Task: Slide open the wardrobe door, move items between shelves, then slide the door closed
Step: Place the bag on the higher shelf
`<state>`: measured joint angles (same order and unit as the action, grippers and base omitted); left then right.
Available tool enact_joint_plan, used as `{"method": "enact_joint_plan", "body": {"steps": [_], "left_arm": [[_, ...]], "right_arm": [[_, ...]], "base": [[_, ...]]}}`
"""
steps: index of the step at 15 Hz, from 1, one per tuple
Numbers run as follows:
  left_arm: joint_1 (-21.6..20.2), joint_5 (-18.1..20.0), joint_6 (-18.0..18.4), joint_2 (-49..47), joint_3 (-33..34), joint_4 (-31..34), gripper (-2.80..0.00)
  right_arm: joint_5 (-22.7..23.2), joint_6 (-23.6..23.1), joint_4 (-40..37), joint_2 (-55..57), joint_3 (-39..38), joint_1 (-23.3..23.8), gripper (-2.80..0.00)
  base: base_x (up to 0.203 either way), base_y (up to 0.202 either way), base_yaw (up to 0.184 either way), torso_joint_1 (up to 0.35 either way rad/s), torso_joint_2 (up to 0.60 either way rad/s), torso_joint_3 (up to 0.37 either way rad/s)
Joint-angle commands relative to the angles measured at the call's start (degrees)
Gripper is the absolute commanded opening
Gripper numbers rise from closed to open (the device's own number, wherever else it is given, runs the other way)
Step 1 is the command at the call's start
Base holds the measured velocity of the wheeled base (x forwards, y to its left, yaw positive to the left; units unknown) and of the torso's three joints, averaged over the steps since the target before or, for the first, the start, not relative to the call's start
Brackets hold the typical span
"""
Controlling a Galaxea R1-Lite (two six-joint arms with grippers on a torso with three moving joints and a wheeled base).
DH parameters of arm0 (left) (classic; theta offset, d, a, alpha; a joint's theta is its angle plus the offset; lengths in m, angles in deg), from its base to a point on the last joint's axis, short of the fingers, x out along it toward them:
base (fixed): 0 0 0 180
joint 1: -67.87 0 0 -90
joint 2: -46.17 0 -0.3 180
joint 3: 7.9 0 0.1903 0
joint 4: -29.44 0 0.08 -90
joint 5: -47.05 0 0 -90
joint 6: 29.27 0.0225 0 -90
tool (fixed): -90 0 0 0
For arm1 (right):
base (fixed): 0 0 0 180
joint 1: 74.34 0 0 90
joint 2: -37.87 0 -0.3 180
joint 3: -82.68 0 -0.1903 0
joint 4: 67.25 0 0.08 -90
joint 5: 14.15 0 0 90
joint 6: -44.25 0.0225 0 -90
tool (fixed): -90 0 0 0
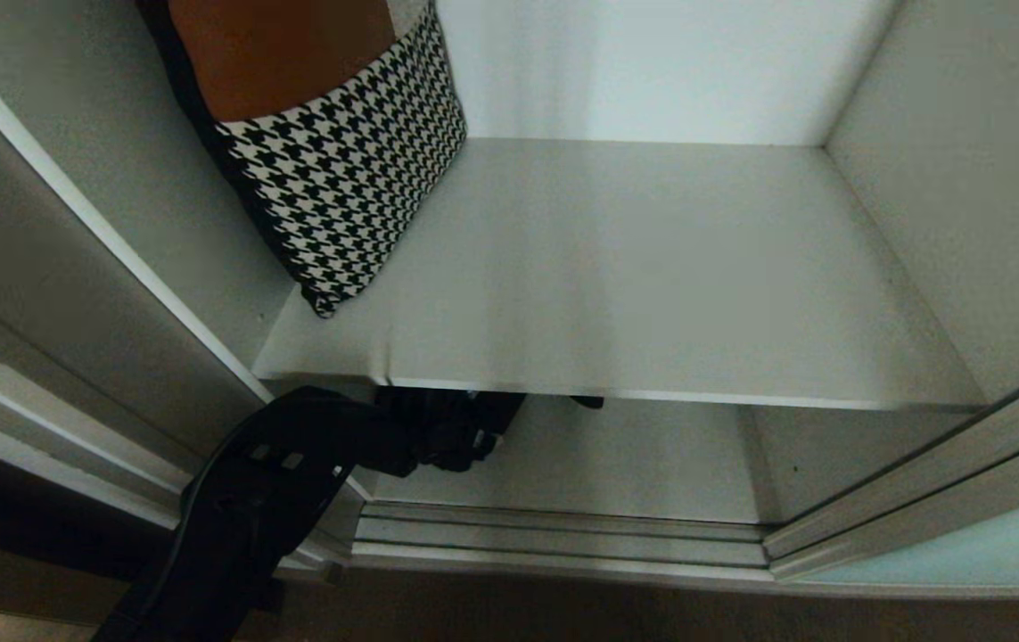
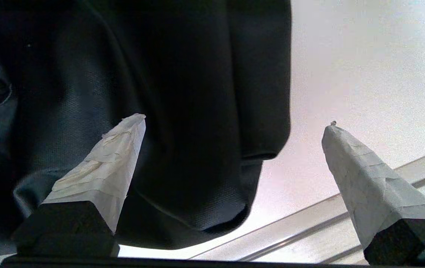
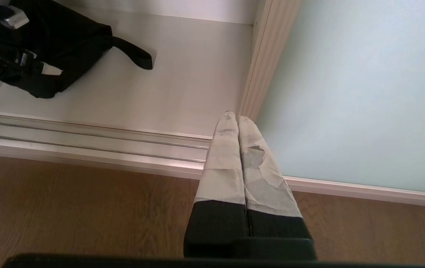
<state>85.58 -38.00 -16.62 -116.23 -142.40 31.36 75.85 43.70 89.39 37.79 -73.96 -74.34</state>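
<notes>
The sliding wardrobe door (image 3: 346,93), frosted aqua glass in a silver frame, stands pushed to the right (image 1: 990,544), leaving the shelves exposed. A houndstooth and brown cushion (image 1: 349,169) leans at the left of the upper shelf (image 1: 652,294). On the lower shelf (image 1: 616,464) lies a black fabric bag (image 3: 48,48) with a loose strap, mostly hidden under the upper shelf's edge in the head view. My left arm (image 1: 295,464) reaches in under that edge. My left gripper (image 2: 236,121) is open, its taped fingers (image 2: 115,156) straddling the bag's corner (image 2: 197,111). My right gripper (image 3: 234,115) is shut and empty, low in front of the door's edge.
A ribbed silver floor track (image 1: 562,535) runs along the wardrobe's front, with brown wood floor (image 3: 67,208) before it. White side walls (image 1: 964,178) close in the shelves. The upper shelf's front edge (image 1: 696,397) hangs just above my left wrist.
</notes>
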Motion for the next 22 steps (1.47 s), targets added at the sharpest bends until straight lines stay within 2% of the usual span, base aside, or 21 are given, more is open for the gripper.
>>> {"method": "enact_joint_plan", "body": {"steps": [1, 7, 10, 11, 13, 22], "left_arm": [[-0.05, -0.12, 0.19, -0.43, 0.04, -0.66, 0.00], [-1.19, -0.52, 1.30, -0.39, -0.05, 0.04, 0.00], [-1.28, -0.58, 9.06, 0.05, 0.21, 2.45, 0.00], [-1.28, -0.55, 10.62, 0.14, 0.21, 3.07, 0.00], [-1.28, -0.71, 17.37, 0.63, 0.21, 5.06, 0.00], [-1.19, -0.11, 18.11, 0.86, 0.21, 6.87, 0.00]], "right_arm": [[0.00, -0.02, 0.00, -0.01, -0.07, 0.00, -2.80], [0.00, 0.01, 0.00, -0.01, 0.00, 0.00, -2.80], [0.00, -0.07, 0.00, -0.01, -0.09, 0.00, -2.80], [0.00, -0.07, 0.00, -0.01, 0.00, 0.00, -2.80], [0.00, -0.02, 0.00, -0.01, -0.03, 0.00, -2.80], [0.00, -0.07, 0.03, -0.01, -0.02, 0.00, -2.80]], "base": [[0.000, 0.000, 0.000, 0.000, 0.00, 0.000], [0.000, 0.000, 0.000, 0.000, 0.00, 0.000], [0.000, 0.000, 0.000, 0.000, 0.00, 0.000], [0.000, 0.000, 0.000, 0.000, 0.00, 0.000], [0.000, 0.000, 0.000, 0.000, 0.00, 0.000], [0.000, 0.000, 0.000, 0.000, 0.00, 0.000]]}}
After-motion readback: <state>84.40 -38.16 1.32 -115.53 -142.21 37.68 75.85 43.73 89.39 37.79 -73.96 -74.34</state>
